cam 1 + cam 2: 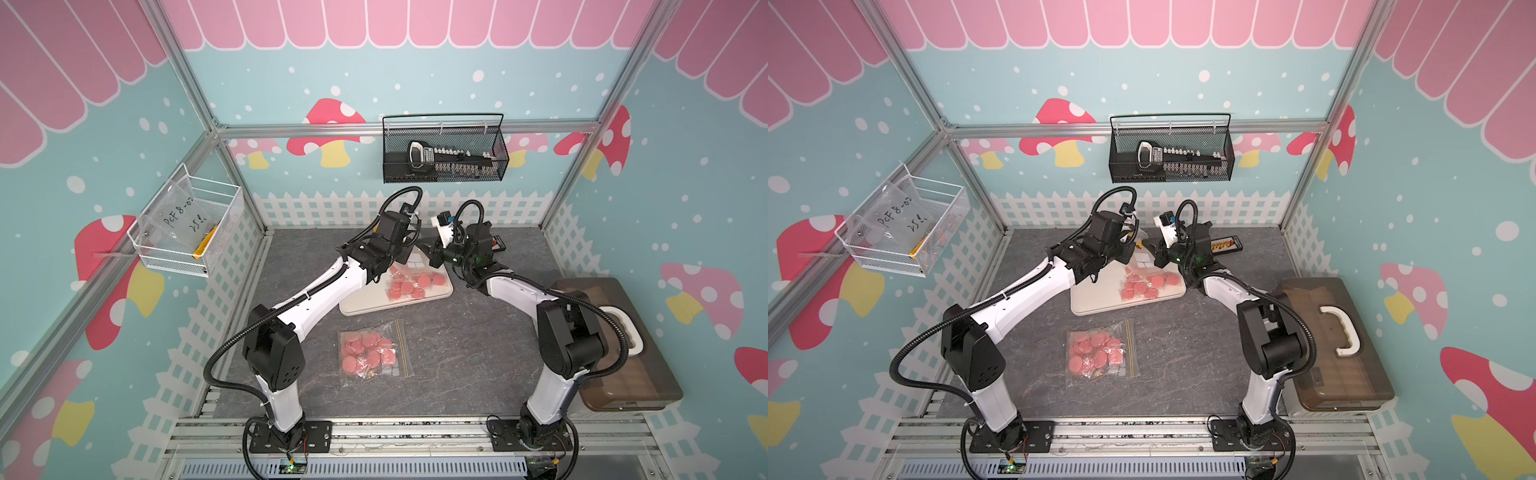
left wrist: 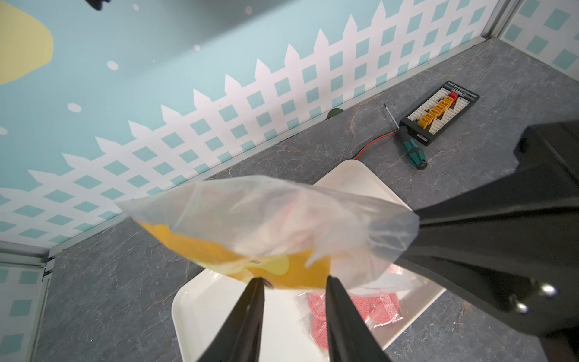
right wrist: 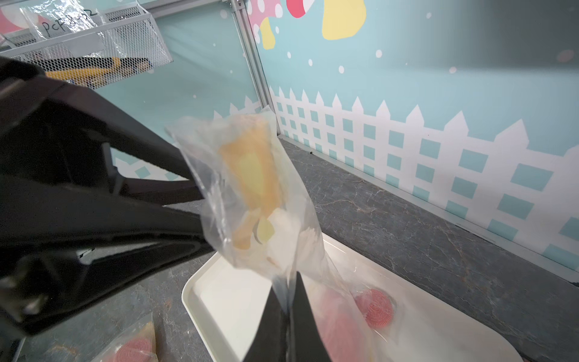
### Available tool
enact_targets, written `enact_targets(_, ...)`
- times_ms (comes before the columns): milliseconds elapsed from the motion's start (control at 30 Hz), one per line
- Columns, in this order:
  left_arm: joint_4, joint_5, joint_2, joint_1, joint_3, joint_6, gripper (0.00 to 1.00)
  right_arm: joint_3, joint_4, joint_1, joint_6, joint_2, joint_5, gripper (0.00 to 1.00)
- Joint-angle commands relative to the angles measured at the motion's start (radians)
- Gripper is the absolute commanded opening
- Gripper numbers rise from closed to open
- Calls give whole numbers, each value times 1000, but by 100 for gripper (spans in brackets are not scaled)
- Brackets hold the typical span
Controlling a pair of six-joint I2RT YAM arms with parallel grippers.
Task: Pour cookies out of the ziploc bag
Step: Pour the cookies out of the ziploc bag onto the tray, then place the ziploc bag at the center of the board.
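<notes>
- Nearest me, a second bag (image 1: 372,353) of pink discs lies sealed and flat on the grey table (image 1: 465,357), well apart from the work. It is best left alone for now.
- Beyond it sits the white tray (image 1: 365,301). The cookies (image 1: 409,284) are heaped on its right half, some in glossy wrap.
- Above the tray's far end, the ziploc bag (image 2: 266,225) hangs between the two arms with an orange card (image 3: 250,169) inside. Pink shows through its lower part, but I cannot tell whether that is inside the bag or on the tray behind it.
- The right gripper (image 3: 287,291) is clamped tight on the plastic. The left gripper (image 2: 293,282) has its jaws parted at the bag's edge, and I cannot tell whether they touch it.
- The pour looks nearly done to me. The right arm should keep the bag over the tray's bare left half and shake it gently, because the heap sits close to the right rim.
- On the table at the far right, a connector board (image 2: 438,112) and a screwdriver (image 2: 410,147) lie clear of any falling cookies.
</notes>
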Motion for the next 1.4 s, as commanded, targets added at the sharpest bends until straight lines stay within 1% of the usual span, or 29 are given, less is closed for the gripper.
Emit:
enact_targets(0,-23,-22,-63,13,8,-17,45,2,50,7,27,18,-11,0)
enact_targets(100,-19,-31,-91,15,-10,-28,57,-20,43,7,19,-9,31,0)
enact_targets(233,2,-28,-129,17,-48,-40,70,-45,3,7,-8,-53,72,0)
enact_targets(400,0,-37,-166,20,-82,-64,88,-91,-84,6,-51,-138,155,0)
enact_targets(467,-1,-33,-182,23,-99,-76,99,-124,-111,7,-72,-188,193,0)
enact_targets(700,0,31,-236,46,-167,-141,99,-234,-261,7,-102,-377,359,1)
enact_targets(933,-6,59,-290,52,-224,-173,99,-320,-497,7,-120,-566,538,1)
enact_targets(1033,2,115,-305,61,-256,-217,99,-342,-593,7,-116,-650,610,1)
enact_targets(1100,0,179,-307,74,-271,-256,99,-365,-634,7,-110,-703,645,1)
enact_targets(1200,-11,208,-311,76,-288,-280,99,-374,-700,7,-93,-742,685,2)
enact_targets(1367,-4,202,-341,76,-324,-296,99,-403,-774,9,-52,-748,779,1)
